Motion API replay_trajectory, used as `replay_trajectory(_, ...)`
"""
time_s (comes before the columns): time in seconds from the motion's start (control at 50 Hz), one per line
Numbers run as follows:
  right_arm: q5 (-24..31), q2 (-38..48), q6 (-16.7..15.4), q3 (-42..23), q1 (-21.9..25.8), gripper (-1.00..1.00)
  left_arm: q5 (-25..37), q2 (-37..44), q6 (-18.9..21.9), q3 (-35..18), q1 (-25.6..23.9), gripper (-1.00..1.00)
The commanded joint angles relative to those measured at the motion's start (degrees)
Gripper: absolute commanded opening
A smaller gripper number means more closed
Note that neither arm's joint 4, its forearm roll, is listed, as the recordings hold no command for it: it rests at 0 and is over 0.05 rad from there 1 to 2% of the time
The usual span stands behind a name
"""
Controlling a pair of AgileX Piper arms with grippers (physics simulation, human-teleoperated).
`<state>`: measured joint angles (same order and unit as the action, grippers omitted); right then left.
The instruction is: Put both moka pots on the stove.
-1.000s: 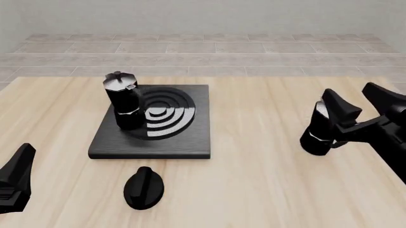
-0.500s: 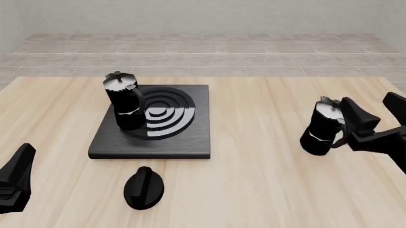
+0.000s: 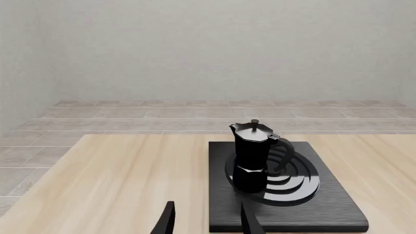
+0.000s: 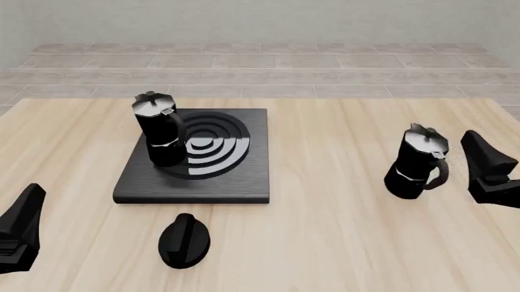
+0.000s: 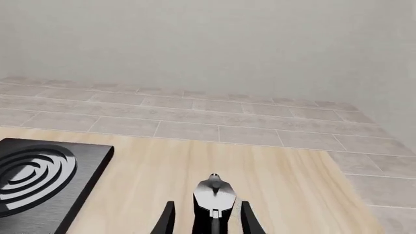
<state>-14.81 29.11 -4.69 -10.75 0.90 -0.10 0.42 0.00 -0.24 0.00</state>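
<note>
Front view: stove (image 4: 235,182) mid-left on surface (image 4: 325,243), one pot (image 4: 158,131) upright on it. 2nd pot (image 4: 416,163) upright at right, off stove, handle twd right gripper (image 5: 208,222), which has backed off, fingers apart, so pickup's pending. Left gripper (image 3: 206,222) idle, fingers apart.

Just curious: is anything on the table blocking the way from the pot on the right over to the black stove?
Nothing visible does. Bare wood lies between the moka pot and the stove; the round knob sits nearer the camera, off that path.
</note>
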Motion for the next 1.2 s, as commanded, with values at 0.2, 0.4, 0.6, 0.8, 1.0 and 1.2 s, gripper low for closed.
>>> replay_trajectory(0.2, 2.7, -1.1, 0.0, 1.2, -2.9, 1.0, 0.0, 0.0, 0.0, 0.0, 0.0, 1.0)
replay_trajectory(0.4, 1.5, 2.7, 1.2, 1.6, -2.4, 1.0, 0.0, 0.0, 0.0, 0.0, 0.0, 1.0)
replay_trajectory(0.6, -1.6, 5.7, 0.9, 3.5, -2.7, 1.0, 0.0, 0.0, 0.0, 0.0, 0.0, 1.0)
replay_trajectory(0.8, -4.9, 9.8, 1.6, 4.7, -3.2, 1.0, 0.0, 0.0, 0.0, 0.0, 0.0, 1.0)
replay_trajectory(1.0, -7.7, 13.3, 2.2, 5.3, -3.4, 1.0, 0.0, 0.0, 0.0, 0.0, 0.0, 1.0)
replay_trajectory(1.2, -14.6, 19.9, 1.8, 6.2, -2.7, 1.0, 0.0, 0.0, 0.0, 0.0, 0.0, 1.0)
